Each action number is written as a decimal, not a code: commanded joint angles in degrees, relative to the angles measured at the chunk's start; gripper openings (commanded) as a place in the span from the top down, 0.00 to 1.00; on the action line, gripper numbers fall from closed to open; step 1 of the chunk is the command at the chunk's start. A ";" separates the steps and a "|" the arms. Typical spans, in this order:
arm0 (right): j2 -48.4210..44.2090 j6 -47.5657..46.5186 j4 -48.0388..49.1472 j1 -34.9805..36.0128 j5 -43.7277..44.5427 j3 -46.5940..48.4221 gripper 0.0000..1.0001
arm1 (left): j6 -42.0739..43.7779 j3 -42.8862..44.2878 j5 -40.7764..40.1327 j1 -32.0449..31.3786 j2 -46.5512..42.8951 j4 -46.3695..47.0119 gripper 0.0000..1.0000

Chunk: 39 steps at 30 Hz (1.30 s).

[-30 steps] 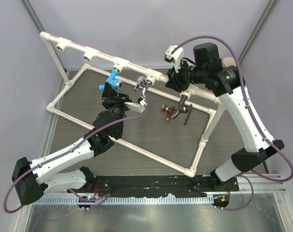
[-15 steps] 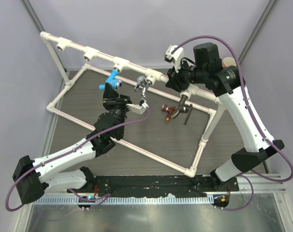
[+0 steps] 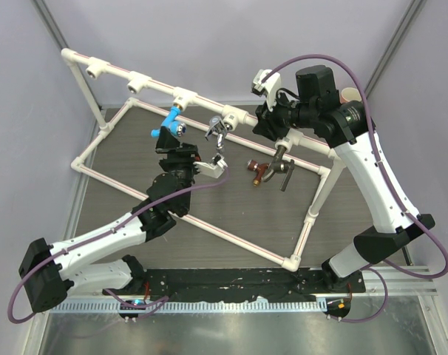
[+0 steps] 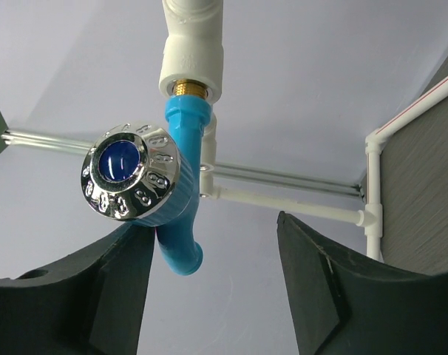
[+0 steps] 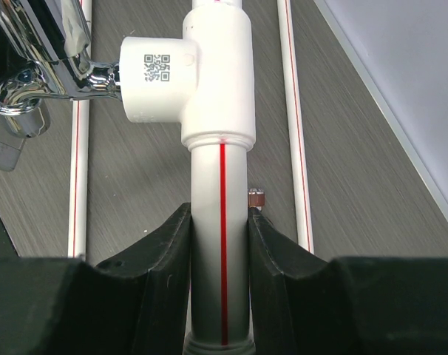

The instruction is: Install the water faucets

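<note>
Left pincer has sprung apart off glossy blue faucet; right pincer clamps smooth white pipe.

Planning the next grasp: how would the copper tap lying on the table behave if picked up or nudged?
The copper tap looks like solid metal, so it is probably stiff and heavy for its size. Its shiny, rounded body could slip in a grip or roll when nudged. It lies well below the dark lever tap, so a push would not likely disturb that.
</note>
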 commanded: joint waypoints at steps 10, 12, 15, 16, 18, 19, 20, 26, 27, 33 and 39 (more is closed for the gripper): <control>-1.04 3.50 1.27 0.21 -1.38 -0.81 0.99 | -10.04 -1.72 7.78 -1.79 -1.24 -8.61 0.15; -0.95 3.59 1.27 0.21 -1.38 -0.81 0.99 | -11.54 -1.37 8.66 -1.79 -2.29 -9.14 0.12; -0.86 3.59 1.27 0.21 -1.38 -0.73 0.99 | -14.45 -0.58 9.71 -1.79 -3.43 -9.67 0.09; -0.95 3.68 1.27 0.21 -1.38 -0.81 0.99 | -15.06 -0.31 10.06 -1.79 -3.79 -9.76 0.09; -0.95 3.59 1.35 0.21 -1.38 -0.81 0.99 | -17.26 0.21 10.85 -1.79 -4.49 -10.11 0.06; -1.04 3.59 1.36 0.21 -1.38 -0.81 0.99 | -18.14 0.48 11.20 -1.79 -5.28 -10.46 0.06; -0.95 3.50 1.27 0.21 -1.38 -0.81 0.99 | -18.84 0.65 11.47 -1.79 -5.81 -11.24 0.06; -0.86 3.59 1.27 0.21 -1.38 -0.73 0.99 | -26.57 1.97 13.67 -1.79 -10.11 -13.62 0.02; -0.86 3.50 1.27 0.21 -1.38 -0.64 0.99 | -28.58 2.32 14.02 -1.79 -10.90 -14.06 0.02; -0.78 3.59 1.27 0.21 -1.38 -0.73 0.99 | -35.36 3.82 15.51 -1.79 -15.91 -19.50 0.00; -0.95 3.76 1.27 0.21 -1.30 -0.64 0.99 | -48.79 7.58 16.83 -1.27 -19.95 -26.61 0.00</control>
